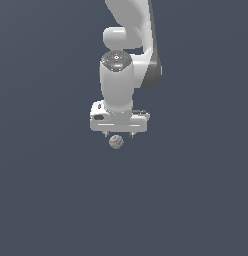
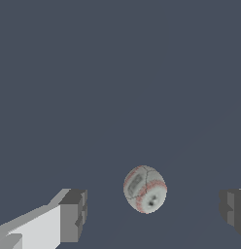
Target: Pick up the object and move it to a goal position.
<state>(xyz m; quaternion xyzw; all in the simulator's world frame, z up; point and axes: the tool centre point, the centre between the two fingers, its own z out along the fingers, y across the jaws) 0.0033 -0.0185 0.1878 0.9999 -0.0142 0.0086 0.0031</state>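
The object (image 1: 116, 142) is a small off-white ball with thin red seam lines, resting on the dark grey floor just under the white hand in the exterior view. In the wrist view the object (image 2: 145, 189) lies in the gap between the two dark fingertips (image 2: 74, 216), closer to neither by much and touching neither. My gripper (image 1: 118, 135) points straight down over it, open, with only short finger stubs showing below the hand. In the wrist view the gripper (image 2: 154, 214) is spread much wider than the ball.
The white arm (image 1: 128, 45) rises behind the hand toward the upper edge of the exterior view. A plain dark grey floor (image 1: 46, 200) spreads all around.
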